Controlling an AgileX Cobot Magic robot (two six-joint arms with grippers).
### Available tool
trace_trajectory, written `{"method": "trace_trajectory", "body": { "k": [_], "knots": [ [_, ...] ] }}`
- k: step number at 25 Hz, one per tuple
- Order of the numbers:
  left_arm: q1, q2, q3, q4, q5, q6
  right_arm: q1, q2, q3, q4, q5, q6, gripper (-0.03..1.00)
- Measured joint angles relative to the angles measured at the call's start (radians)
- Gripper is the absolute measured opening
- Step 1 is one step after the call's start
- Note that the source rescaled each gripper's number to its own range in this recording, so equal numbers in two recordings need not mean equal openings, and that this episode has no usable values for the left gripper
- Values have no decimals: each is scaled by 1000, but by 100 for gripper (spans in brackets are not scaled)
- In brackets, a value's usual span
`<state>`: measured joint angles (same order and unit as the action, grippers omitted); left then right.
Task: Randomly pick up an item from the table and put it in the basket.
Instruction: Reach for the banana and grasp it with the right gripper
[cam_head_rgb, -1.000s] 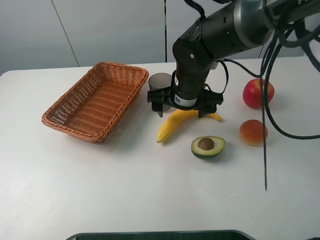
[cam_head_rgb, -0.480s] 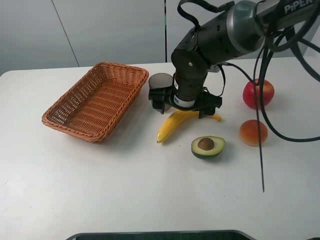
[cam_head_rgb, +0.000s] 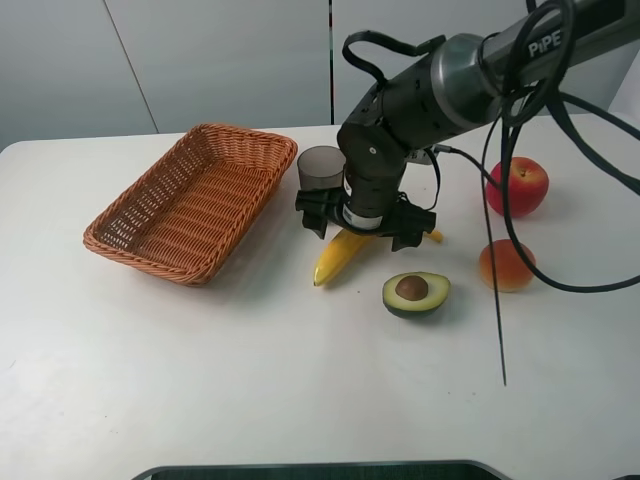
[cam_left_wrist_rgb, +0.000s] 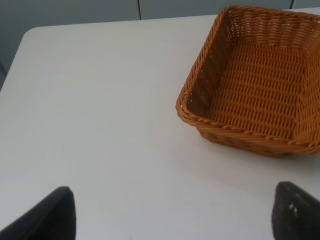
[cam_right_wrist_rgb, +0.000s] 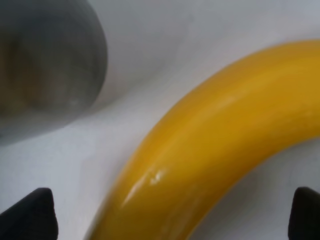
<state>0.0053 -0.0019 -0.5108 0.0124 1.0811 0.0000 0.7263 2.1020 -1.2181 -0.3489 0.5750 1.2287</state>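
The yellow banana (cam_head_rgb: 336, 257) lies on the white table (cam_head_rgb: 250, 380) between the grey cup and the avocado. My right gripper (cam_head_rgb: 362, 220) is open and low over the banana's middle, one finger on each side of it. In the right wrist view the banana (cam_right_wrist_rgb: 215, 145) fills the space between the fingertips (cam_right_wrist_rgb: 30, 215), and I cannot tell whether they touch it. The orange-brown wicker basket (cam_head_rgb: 150, 235) stands empty at the left. My left gripper (cam_left_wrist_rgb: 172, 220) is open and empty over bare table, near the basket (cam_left_wrist_rgb: 200, 90); the exterior view does not show it.
A grey translucent cup (cam_head_rgb: 320, 168) stands just behind the banana, close to the right gripper; it also shows in the right wrist view (cam_right_wrist_rgb: 45, 65). A halved avocado (cam_head_rgb: 416, 293), a red apple (cam_head_rgb: 518, 185) and an orange peach-like fruit (cam_head_rgb: 506, 265) lie to the right.
My right gripper has come down closer over the banana and shifted slightly left. The banana, the basket and the other fruits have not moved.
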Motion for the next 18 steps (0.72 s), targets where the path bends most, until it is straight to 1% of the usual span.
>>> {"method": "trace_trajectory", "body": {
  "k": [6,8,9,11,12,14,15,18],
  "knots": [
    [0,0,0,0,0,0,0,17,0,0,-4,4,100],
    [0,0,0,0,0,0,0,17,0,0,-9,7,96],
    [0,0,0,0,0,0,0,17,0,-2,-10,9,90],
    [0,0,0,0,0,0,0,17,0,-4,-11,26,66],
    [0,0,0,0,0,0,0,17,0,-6,-13,36,46],
    [0,0,0,0,0,0,0,17,0,-11,-13,61,0],
    [0,0,0,0,0,0,0,19,0,-18,-13,72,3],
    [0,0,0,0,0,6,0,19,0,-27,-11,100,2]
  ]
}}
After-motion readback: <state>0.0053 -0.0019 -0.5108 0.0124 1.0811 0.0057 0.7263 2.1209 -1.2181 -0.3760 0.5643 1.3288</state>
